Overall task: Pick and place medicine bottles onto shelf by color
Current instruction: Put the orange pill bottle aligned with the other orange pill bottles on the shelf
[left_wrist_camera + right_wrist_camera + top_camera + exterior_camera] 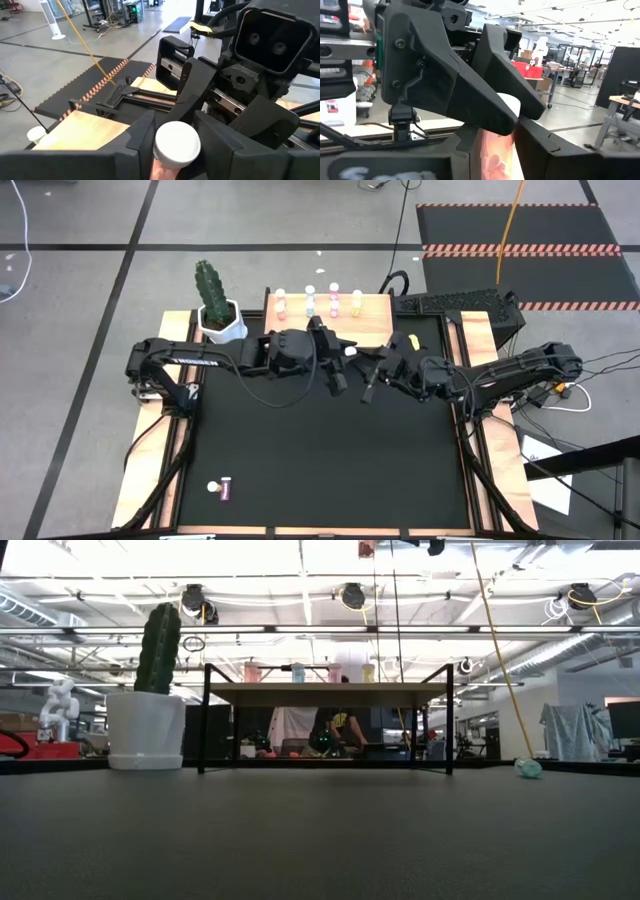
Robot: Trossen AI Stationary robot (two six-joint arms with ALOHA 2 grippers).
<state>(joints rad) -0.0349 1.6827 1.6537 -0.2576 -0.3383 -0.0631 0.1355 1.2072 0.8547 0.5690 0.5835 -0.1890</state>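
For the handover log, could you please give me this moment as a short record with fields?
Pink bottle: in mid-air, between both grippers
Left gripper: fingers at the bottle's white cap
Right gripper: gripping the bottle's body
Shelf: four bottles standing in a row along its far edge
Mat: one purple bottle lying near the front left corner

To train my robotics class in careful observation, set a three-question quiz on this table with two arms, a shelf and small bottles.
1. How many small white-capped bottles stand on the light wooden shelf?
2. True or false: the purple white-capped bottle lying on the black mat touches the white cactus pot.
3. What sits between the left gripper and the right gripper? A: a pink white-capped bottle; B: a yellow bottle; C: nothing.
Key: 1 four; 2 false; 3 A.
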